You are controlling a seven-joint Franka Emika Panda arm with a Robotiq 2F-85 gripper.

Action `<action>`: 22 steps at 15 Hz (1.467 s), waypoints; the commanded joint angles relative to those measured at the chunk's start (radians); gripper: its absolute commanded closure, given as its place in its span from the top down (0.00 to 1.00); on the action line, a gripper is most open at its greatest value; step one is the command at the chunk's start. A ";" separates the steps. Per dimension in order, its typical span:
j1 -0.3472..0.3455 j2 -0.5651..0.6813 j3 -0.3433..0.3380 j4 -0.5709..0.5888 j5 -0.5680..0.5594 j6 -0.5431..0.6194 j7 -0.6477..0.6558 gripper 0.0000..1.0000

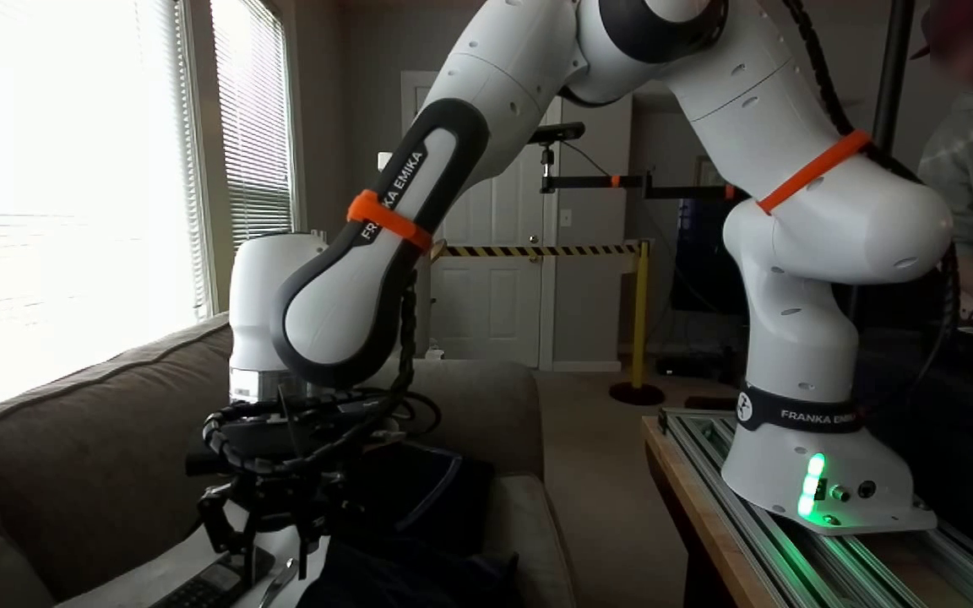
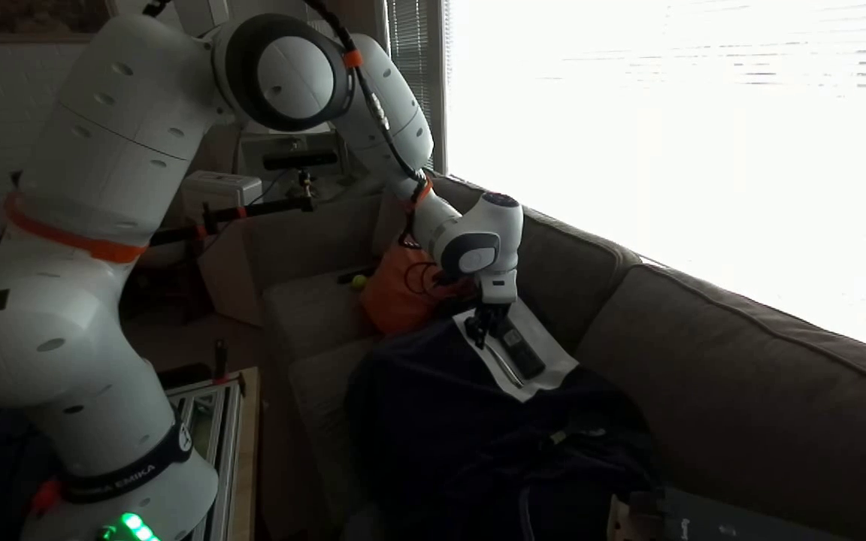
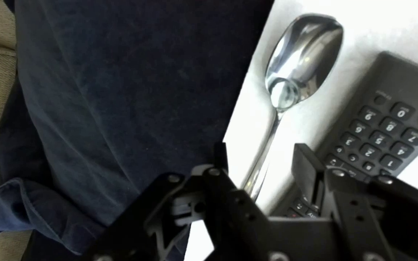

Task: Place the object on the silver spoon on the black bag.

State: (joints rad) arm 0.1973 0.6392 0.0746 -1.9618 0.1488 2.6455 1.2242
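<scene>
Clear object (image 3: 284, 93): one, small, rounded, see-through. Rests in the bowl of the silver spoon (image 3: 308, 50), at the end next to the handle; wrist view, upper part of the frame, right of centre. Stands apart from the gripper (image 3: 260, 154), higher in the wrist frame than both fingertips and, across the frame, between them, closer to the line of the right-hand one.

Gripper: one, black. Released, fingers spread; the spoon's handle shows in the gap, slanting toward bottom centre. Contact with the handle cannot be told. Points downward in both exterior views.

White sheet (image 3: 368, 36): one, flat; lies under spoon and keypad device.

Keypad device (image 3: 370, 137): one, dark grey, numbered keys; beside the spoon, right of the wrist frame, partly hidden by the right-hand finger.

Black bag (image 3: 122, 90): one, large, slack dark fabric, bluish in the wrist view; fills much of that frame's left half, bordering the sheet.

Sofa (image 2: 749, 361): one, brownish; bears the above pieces.

Orange item (image 2: 399, 293): one, soft-looking; in an exterior view, near frame centre.
</scene>
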 commanded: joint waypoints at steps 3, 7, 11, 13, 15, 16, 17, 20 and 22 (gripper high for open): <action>0.004 0.048 0.000 0.045 0.046 0.022 -0.037 0.55; 0.002 0.068 0.004 0.071 0.060 0.021 -0.042 0.58; 0.000 0.091 0.008 0.096 0.077 0.018 -0.049 0.52; 0.001 0.102 0.008 0.108 0.083 0.018 -0.052 0.51; 0.000 0.109 0.007 0.114 0.088 0.018 -0.056 0.50; 0.000 0.110 0.008 0.116 0.092 0.015 -0.057 0.49; 0.000 0.113 0.009 0.118 0.096 0.014 -0.058 0.47; 0.002 0.119 0.009 0.121 0.101 0.013 -0.059 0.44; 0.003 0.120 0.009 0.120 0.101 0.010 -0.059 0.45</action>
State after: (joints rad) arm 0.1973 0.7303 0.0804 -1.8653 0.2160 2.6472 1.1913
